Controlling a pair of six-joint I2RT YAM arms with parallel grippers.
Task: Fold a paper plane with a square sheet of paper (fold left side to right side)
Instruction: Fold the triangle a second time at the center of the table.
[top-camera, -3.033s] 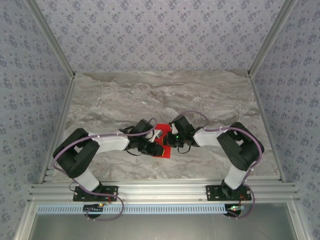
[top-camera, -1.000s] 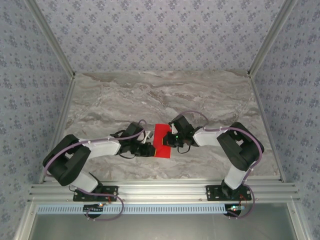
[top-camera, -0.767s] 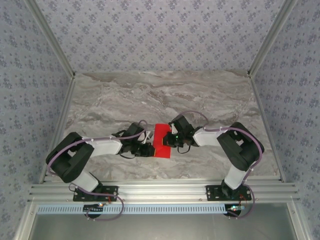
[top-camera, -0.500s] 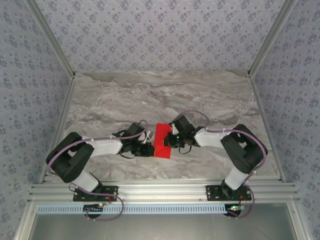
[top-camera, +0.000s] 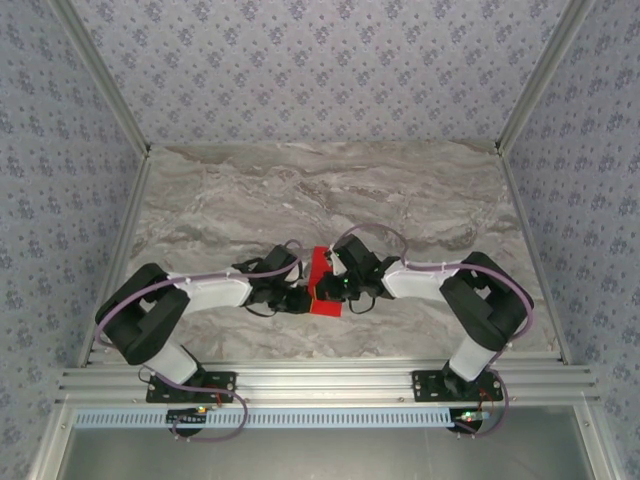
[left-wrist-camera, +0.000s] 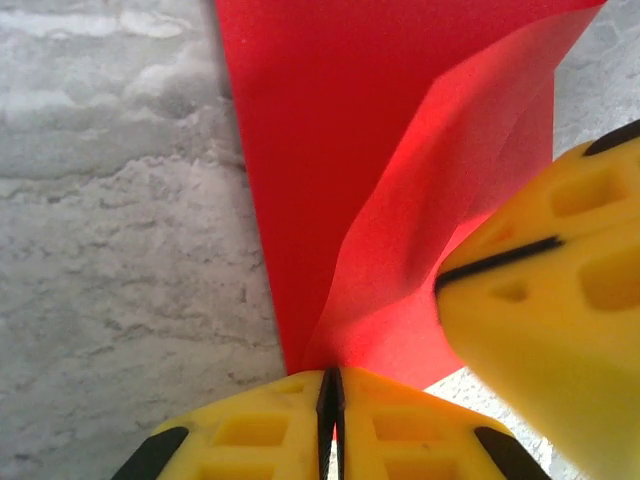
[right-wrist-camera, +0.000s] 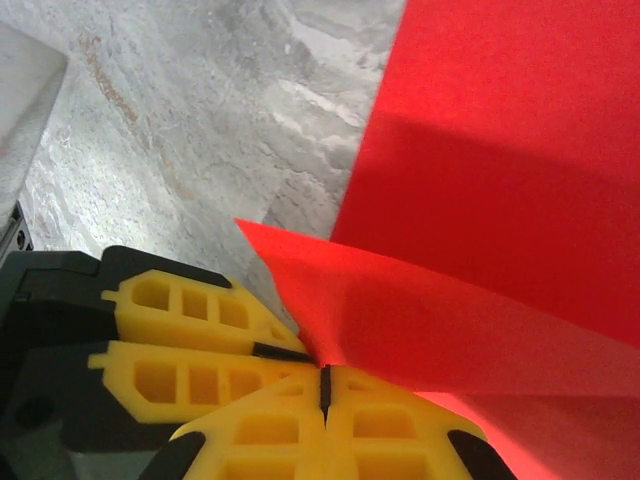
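Grey marble-look bench (top-camera: 200, 200), boxed in by an aluminium left rail (top-camera: 118, 250), a front rail (top-camera: 320, 378) and a right rail (top-camera: 530, 250). Bare slab on the far left, across the whole back half and on the far right. All the work is bunched mid-bench, toward the front edge.

Count: 2 arms, 2 pairs of yellow fingers, 1 sheet.

Left gripper (top-camera: 297, 298): its fingers (left-wrist-camera: 250, 440) are nearly closed with a small gap. The near corner of the bright red square sheet of paper (top-camera: 320, 268) runs straight into the tips.

The sheet sits between the two wrists. The lower layer is flat on the bench, its left edge straight and free with bare marble beside it. One flap is lifted off it, curving up and rightward from the near corner.

Right gripper (top-camera: 340, 288): its fingers (right-wrist-camera: 400, 440) are clamped on the raised flap's edge. The two finger pairs are just beside each other at that corner. Can't tell if they touch.
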